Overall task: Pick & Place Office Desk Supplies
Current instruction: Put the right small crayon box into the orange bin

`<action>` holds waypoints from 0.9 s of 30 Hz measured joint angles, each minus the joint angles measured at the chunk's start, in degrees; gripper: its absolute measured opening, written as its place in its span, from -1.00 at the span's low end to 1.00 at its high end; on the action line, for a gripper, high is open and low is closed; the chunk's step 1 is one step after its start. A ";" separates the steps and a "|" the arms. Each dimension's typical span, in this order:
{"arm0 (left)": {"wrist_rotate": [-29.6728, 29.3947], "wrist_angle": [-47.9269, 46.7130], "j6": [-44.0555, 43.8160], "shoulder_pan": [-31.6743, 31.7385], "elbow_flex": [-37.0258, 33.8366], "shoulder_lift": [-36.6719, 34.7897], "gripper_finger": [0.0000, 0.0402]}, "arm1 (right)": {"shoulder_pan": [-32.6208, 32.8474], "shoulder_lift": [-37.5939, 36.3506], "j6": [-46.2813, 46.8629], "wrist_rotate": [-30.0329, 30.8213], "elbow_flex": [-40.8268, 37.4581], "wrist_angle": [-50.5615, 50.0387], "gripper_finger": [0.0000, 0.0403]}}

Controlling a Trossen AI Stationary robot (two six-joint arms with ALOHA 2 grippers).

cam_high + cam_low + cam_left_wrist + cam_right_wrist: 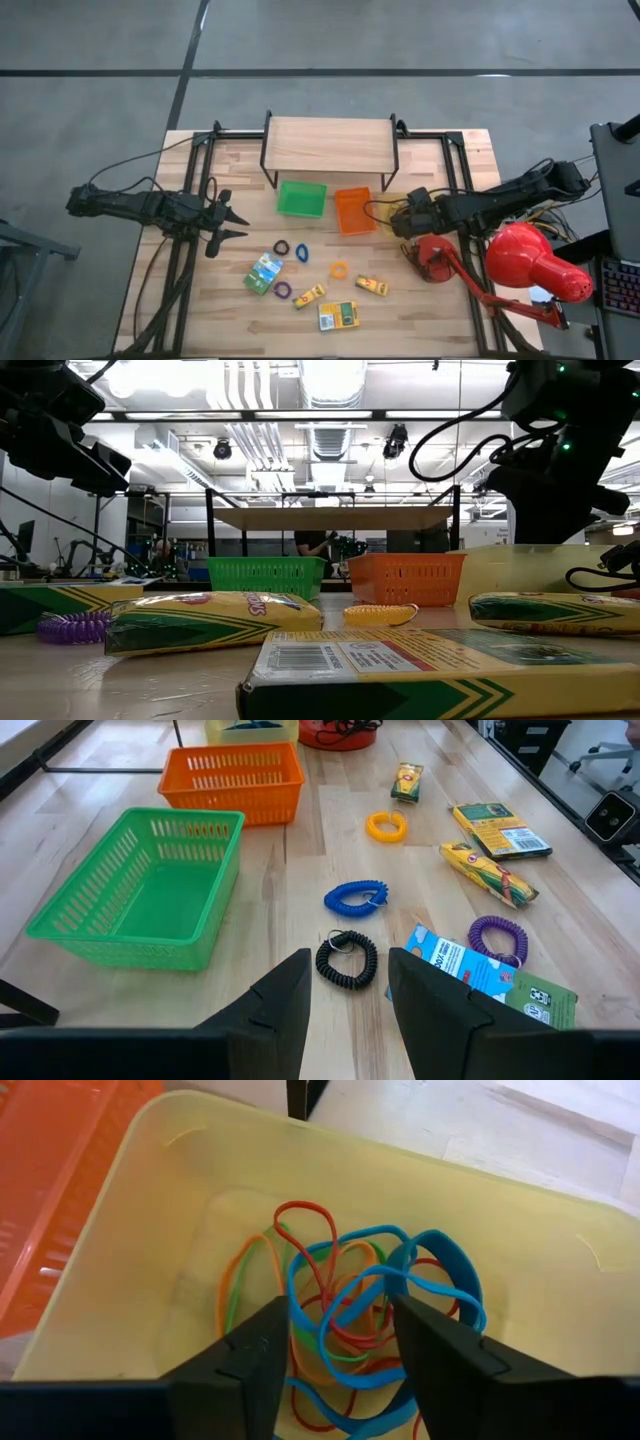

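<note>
The right gripper is held open, gripping nothing, over bands inside the yellow tray, clear of its walls. The left gripper is parked open at frame left, empty.

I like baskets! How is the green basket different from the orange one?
The green basket is green and looks wider; the orange basket is orange and looks narrower. The green basket sits left of the orange basket in the high view. Both are slatted plastic, upright, side by side, and look empty.

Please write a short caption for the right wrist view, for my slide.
Right gripper open above a tangle of rubber bands in the yellow tray.
</note>
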 joint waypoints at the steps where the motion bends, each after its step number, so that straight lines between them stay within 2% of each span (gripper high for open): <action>1: 0.00 -0.01 0.00 -0.01 0.00 0.00 -0.29 | 0.00 0.00 0.00 0.00 0.00 0.02 -0.10; 16: 0.00 -0.02 0.00 0.00 0.00 0.00 -0.29 | 0.00 -0.12 -0.71 0.07 1.29 -0.03 -0.09; 23: 0.00 -0.02 0.00 -0.02 0.00 0.00 -0.29 | 0.83 -0.74 -10.67 0.30 8.10 0.28 -0.09; 27: 0.00 -0.02 0.00 -0.02 0.00 0.02 -0.29 | 3.08 -0.72 -15.99 4.05 11.05 3.95 -0.09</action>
